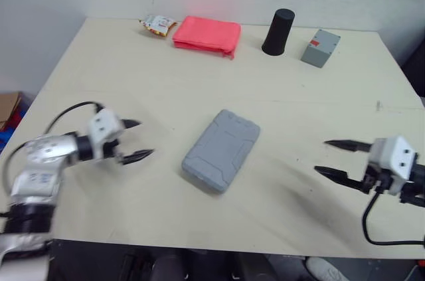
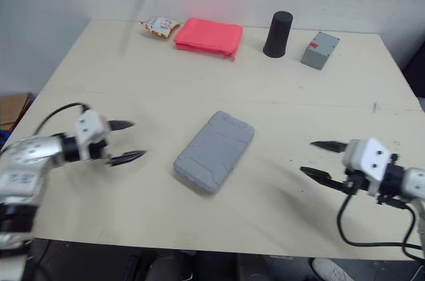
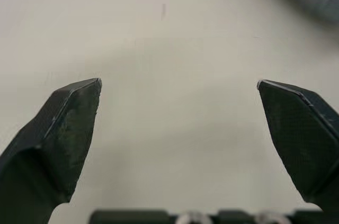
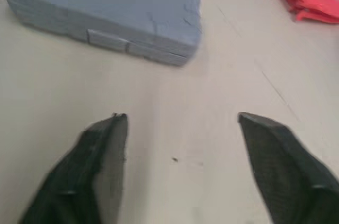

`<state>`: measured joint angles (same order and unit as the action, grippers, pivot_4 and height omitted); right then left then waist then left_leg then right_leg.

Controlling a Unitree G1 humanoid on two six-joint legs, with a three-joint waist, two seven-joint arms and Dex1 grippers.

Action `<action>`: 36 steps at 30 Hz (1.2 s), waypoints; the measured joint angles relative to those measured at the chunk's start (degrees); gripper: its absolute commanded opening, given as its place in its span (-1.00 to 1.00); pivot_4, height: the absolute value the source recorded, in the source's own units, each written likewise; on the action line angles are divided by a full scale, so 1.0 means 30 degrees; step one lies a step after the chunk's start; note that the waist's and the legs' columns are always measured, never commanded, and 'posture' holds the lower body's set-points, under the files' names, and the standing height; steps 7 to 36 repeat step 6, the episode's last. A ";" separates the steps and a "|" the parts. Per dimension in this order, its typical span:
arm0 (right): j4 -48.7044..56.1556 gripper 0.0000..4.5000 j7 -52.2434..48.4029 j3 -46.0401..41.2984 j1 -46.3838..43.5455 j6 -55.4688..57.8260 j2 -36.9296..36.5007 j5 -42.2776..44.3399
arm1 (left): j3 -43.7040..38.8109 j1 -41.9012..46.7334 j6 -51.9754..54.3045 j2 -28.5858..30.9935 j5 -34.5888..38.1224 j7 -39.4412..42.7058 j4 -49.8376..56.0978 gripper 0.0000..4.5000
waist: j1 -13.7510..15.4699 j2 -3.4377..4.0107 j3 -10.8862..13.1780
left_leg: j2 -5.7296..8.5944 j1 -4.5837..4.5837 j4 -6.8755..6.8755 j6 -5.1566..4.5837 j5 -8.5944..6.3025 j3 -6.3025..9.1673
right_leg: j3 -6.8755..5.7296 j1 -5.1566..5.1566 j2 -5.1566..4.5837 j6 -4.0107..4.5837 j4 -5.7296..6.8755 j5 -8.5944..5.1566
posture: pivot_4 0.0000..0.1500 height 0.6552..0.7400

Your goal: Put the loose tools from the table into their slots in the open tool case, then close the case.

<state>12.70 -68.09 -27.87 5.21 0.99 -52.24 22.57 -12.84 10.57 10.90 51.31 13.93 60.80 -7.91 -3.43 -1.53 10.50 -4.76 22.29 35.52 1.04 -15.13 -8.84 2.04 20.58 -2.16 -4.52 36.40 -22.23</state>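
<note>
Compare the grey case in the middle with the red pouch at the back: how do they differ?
The grey case looks hard and ribbed; the red pouch looks soft. The grey case lies in the middle, angled; the red pouch lies at the far edge. Both lie flat on the table.

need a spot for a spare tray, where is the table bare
Biggest bare patch: the band between the gray case and the far row. Also free: each side of the case, toward the left gripper and the right gripper. Crowded along the far edge: snack packet, red pouch, black cylinder, gray box.
</note>
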 measured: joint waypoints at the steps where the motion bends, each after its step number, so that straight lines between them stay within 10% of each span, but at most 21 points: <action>1: -0.0324 0.98 -0.0151 -0.0027 -0.0065 -0.0395 -0.0142 -0.0082 | -0.0265 -0.0694 0.0013 0.0073 0.0076 0.0004 0.0227 1.00 | 0.0007 -0.0003 0.0029 | 0.0009 -0.0004 -0.0001 -0.0012 0.0001 0.0001 | -0.0004 0.0001 -0.0018 0.0000 0.0011 0.0001 | 1.00 1.00; 36: -0.1754 0.98 -0.0304 0.0335 -0.1698 -0.1620 -0.0526 -0.0388 | -0.1179 -0.1711 -0.0586 -0.0409 0.0164 -0.1216 0.0700 1.00 | 0.0291 -0.0035 0.0090 | 0.0035 -0.0003 0.0001 -0.0055 0.0023 0.0057 | -0.0056 -0.0005 -0.0060 0.0033 0.0043 0.0072 | 1.00 1.00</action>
